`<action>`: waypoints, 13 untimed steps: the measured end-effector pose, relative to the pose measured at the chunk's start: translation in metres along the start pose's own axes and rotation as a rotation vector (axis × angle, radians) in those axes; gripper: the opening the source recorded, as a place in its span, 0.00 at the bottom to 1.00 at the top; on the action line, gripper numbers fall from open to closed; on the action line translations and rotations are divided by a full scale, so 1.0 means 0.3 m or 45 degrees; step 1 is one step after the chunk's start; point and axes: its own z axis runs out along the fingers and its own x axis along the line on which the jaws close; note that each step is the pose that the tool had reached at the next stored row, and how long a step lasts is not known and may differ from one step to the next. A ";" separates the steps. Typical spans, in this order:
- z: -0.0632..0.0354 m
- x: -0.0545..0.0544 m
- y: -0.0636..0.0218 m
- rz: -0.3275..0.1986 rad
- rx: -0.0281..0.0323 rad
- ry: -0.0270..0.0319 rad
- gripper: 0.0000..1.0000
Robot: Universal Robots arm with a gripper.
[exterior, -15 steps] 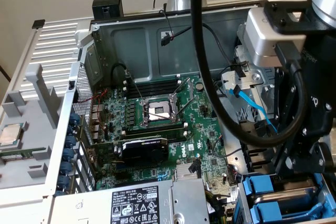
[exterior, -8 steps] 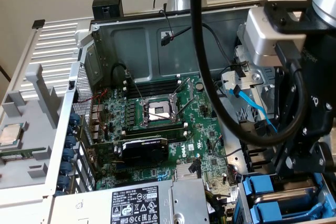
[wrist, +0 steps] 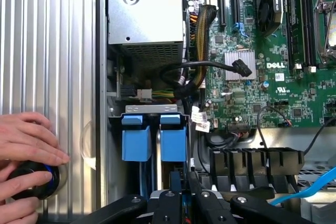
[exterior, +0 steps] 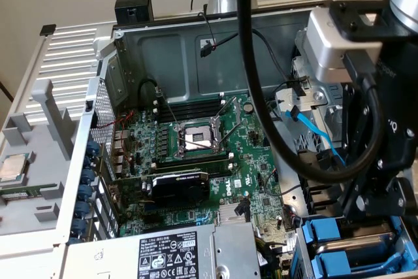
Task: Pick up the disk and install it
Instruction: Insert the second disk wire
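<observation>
Sitting in drive bay (wrist: 113,129): two blue carriers (wrist: 136,137), end effector (wrist: 181,195) above.

DELL in white on the motherboard (wrist: 273,66). Power supply label (exterior: 171,253): print too small to read.

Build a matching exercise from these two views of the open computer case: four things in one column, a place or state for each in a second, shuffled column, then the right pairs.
Things
1. blue drive carriers
2. processor socket
3. gripper
4. person's hand

Places or states
A. resting on a black knob on the ribbed metal panel
B. open, in the middle of the green motherboard
C. side by side in the drive bay
D. directly over the drive bay

Pairs: 1-C, 2-B, 3-D, 4-A
</observation>
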 end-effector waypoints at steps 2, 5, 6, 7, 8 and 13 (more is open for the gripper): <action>0.003 0.001 -0.001 0.000 0.0001 0.0000 0.16; 0.005 0.001 -0.001 0.000 0.0001 0.0000 0.16; 0.005 0.001 -0.001 0.000 0.0002 -0.0001 0.16; 0.006 0.001 -0.001 0.000 0.0001 0.0000 0.16; 0.007 0.001 -0.001 0.000 0.0001 0.0000 0.16; 0.010 0.001 -0.002 0.000 0.0004 0.0002 0.16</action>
